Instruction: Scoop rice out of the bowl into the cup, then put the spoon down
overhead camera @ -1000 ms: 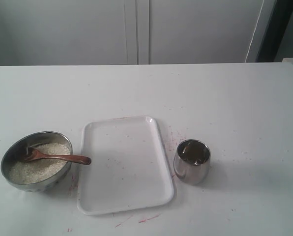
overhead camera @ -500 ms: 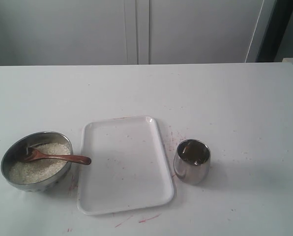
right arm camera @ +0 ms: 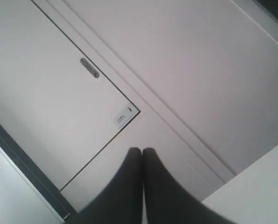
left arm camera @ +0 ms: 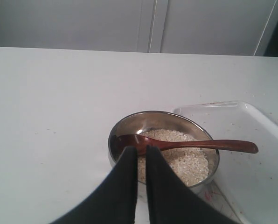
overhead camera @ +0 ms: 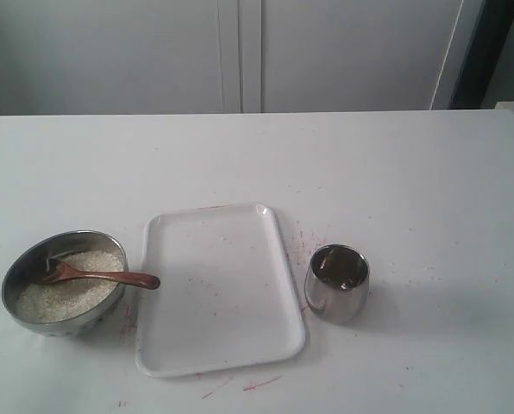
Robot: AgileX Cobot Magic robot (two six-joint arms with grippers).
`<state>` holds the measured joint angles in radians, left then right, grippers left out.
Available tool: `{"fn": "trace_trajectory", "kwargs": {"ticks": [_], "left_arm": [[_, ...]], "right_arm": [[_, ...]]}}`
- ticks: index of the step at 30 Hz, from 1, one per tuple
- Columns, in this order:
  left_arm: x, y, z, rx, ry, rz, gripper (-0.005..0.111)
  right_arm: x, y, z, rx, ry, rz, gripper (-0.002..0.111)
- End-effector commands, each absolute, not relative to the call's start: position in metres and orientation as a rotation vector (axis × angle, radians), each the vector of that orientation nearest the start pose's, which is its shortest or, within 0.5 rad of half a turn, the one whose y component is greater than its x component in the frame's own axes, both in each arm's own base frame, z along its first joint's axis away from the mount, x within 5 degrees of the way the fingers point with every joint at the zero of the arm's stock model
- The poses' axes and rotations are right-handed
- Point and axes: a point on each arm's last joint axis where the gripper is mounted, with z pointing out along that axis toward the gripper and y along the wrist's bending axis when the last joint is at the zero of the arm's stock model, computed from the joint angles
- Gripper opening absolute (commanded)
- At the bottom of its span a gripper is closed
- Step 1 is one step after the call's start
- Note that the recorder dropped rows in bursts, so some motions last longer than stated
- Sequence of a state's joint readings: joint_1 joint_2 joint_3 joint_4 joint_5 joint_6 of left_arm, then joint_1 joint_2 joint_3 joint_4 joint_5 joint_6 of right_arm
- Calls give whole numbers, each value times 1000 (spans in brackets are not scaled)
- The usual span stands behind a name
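The steel bowl (overhead camera: 15,272) stands at the table's front left, holding white rice (overhead camera: 67,297). The wooden spoon (overhead camera: 97,276) lies in it, scoop on the rice, handle over the rim toward the tray. The small steel cup (overhead camera: 337,285) stands to the right of the tray; its inside looks dark. Neither gripper shows in the exterior view. In the left wrist view my left gripper (left arm camera: 142,148) hovers short of the bowl (left arm camera: 114,136), fingers together with only a thin slit, holding nothing; the spoon (left arm camera: 199,144) crosses the rice (left arm camera: 188,161) beyond it. My right gripper (right arm camera: 142,150) is shut, facing cabinet doors.
A shallow white tray (overhead camera: 222,289) lies between bowl and cup, also seen as the tray (left arm camera: 251,123) beside the bowl. Pink marks and stray grains dot the white table (overhead camera: 412,190). White cabinet doors (overhead camera: 240,52) stand behind the table.
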<state>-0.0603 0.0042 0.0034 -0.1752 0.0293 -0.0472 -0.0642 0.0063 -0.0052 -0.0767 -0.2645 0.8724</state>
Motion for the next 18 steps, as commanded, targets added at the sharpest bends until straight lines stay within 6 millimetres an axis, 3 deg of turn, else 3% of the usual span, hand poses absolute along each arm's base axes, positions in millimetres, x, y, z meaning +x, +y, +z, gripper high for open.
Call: {"fn": "trace_trajectory", "kwargs": {"ticks": [1, 6, 11, 18], "left_arm": [[56, -4, 211, -126, 1506, -241, 14], [56, -4, 211, -126, 1506, -241, 14], [56, -4, 211, -126, 1506, -241, 14], [56, -4, 211, -126, 1506, -241, 14]], "right_arm": [[42, 7, 266, 309, 1051, 603, 0], [14, 27, 317, -59, 843, 554, 0], [-8, 32, 349, -137, 715, 569, 0], [-5, 41, 400, -275, 823, 450, 0]]}}
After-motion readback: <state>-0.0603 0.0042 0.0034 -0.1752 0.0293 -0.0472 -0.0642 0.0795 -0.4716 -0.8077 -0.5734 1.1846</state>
